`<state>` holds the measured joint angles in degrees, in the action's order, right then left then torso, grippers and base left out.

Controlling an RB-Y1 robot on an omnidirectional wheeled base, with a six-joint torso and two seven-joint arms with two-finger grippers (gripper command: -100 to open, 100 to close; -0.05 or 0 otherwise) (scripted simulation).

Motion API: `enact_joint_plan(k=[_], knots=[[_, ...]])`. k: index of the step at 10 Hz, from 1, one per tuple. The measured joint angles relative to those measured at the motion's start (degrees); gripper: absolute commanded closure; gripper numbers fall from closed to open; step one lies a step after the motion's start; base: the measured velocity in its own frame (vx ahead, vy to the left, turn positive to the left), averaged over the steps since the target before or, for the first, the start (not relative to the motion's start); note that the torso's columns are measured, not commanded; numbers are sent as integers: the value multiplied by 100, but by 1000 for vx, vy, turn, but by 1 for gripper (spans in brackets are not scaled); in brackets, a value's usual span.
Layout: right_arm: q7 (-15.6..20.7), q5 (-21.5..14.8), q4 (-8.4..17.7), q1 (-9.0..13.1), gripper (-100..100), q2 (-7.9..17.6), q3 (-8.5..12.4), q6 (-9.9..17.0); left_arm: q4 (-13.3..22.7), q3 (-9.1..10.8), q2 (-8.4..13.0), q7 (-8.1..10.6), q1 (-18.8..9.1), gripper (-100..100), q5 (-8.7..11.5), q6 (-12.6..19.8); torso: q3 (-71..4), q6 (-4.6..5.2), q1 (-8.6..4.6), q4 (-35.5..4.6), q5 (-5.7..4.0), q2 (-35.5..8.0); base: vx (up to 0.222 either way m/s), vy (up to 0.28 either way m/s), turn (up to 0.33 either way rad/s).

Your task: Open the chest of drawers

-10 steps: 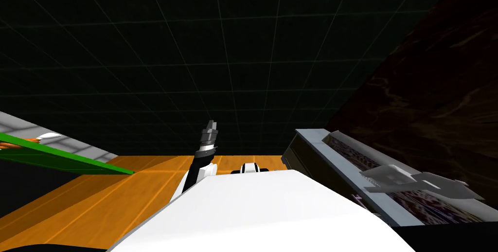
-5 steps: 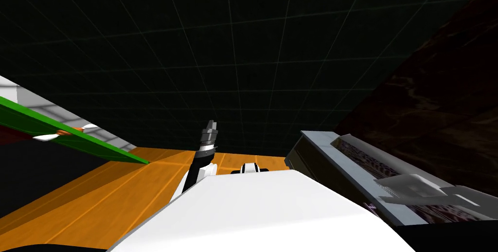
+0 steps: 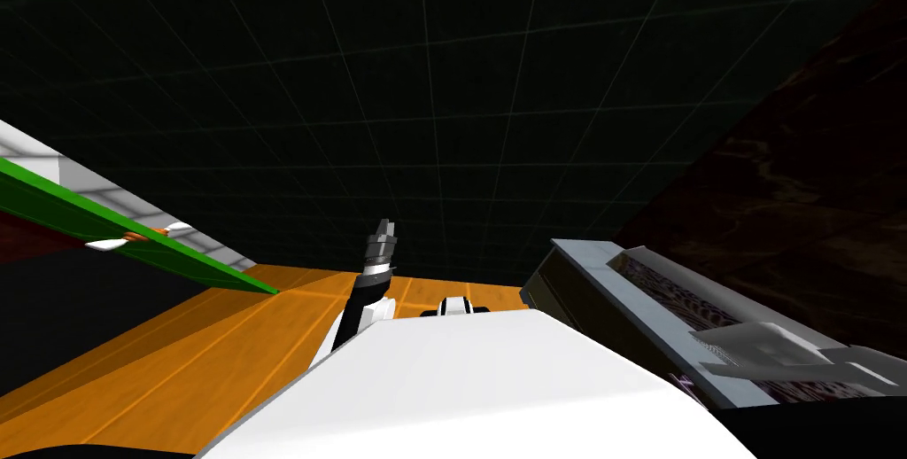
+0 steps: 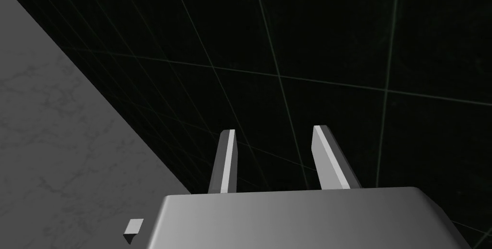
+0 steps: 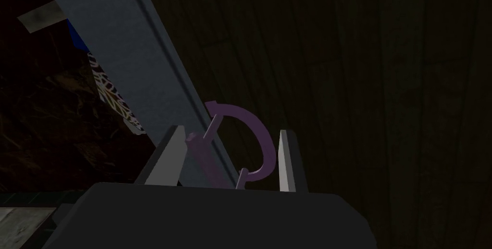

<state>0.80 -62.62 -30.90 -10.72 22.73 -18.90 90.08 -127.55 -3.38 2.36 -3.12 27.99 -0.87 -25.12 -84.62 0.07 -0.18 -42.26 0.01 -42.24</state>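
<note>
Fingers of the right gripper (image 5: 229,130) stand released on either side of a purple handle (image 5: 263,140), one blade just outside each end, not yet pressing it. That handle is a thin D-shaped loop: a curved bow joined by two short posts to a straight bar. It is mounted where a smooth grey strip (image 5: 125,58) meets a dark panel (image 5: 384,92) with faint plank lines. Beyond the strip lies a black-and-white netted surface (image 5: 113,94).

In the head view, the chest of drawers (image 3: 576,272) sits at the lower right of the frame, a dark box with a pale grey rim, standing on an orange plank floor (image 3: 177,365).

Judging by its build, the chest is rigid and heavy and should stay put, while a drawer ought to slide out stiffly along one straight line. The slim, smooth bow is the only place to hold, and it could slip between flat blades, so clamp across its middle and pull squarely outward.

The left gripper (image 4: 275,129) is raised near the middle of the head frame, fingers apart and holding nothing.
</note>
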Motion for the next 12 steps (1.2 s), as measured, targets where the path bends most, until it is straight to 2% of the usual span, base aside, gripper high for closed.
enact_joint_plan(k=[1,3,5,6,7,8,10,11,12], knots=[[40,-177,34,47,100,-76,71,52,0,-1,-1,0,-1,0,0,0,22,-11,-56,-1,-46,3,11,-13,-24],[-93,-272,330,150,100,-144,101,-16,0,-1,-1,0,-2,0,0,0,25,-27,-64,-7,-52,1,15,-20,-93],[18,-629,180,140,100,-307,285,0,0,0,0,0,-1,0,0,0,33,2,-79,1,-83,-5,24,-42,-94],[-7,-740,262,162,100,-336,315,-19,0,-1,-1,0,-1,0,0,0,39,-15,-74,-5,-79,-8,25,-47,-206],[-49,-925,387,276,100,-486,432,-43,0,-1,0,0,0,0,0,0,42,8,-86,3,-99,-6,35,-42,-157],[-54,-1112,377,270,100,-546,504,-67,0,-1,0,0,-1,0,0,0,44,13,-89,4,-99,-14,10,-21,-29],[104,-1304,66,110,100,-546,542,-19,0,-1,-1,0,-2,0,0,0,43,-16,-63,-3,-90,-9,8,-29,-116],[174,-1483,-34,135,100,-658,654,-16,0,-1,0,0,0,0,0,0,38,16,-77,9,-102,-1,36,-37,-156],[183,-1673,-4,167,100,-750,726,-22,0,-1,0,0,-1,0,0,0,39,9,-82,9,-102,-4,11,-12,-5]])
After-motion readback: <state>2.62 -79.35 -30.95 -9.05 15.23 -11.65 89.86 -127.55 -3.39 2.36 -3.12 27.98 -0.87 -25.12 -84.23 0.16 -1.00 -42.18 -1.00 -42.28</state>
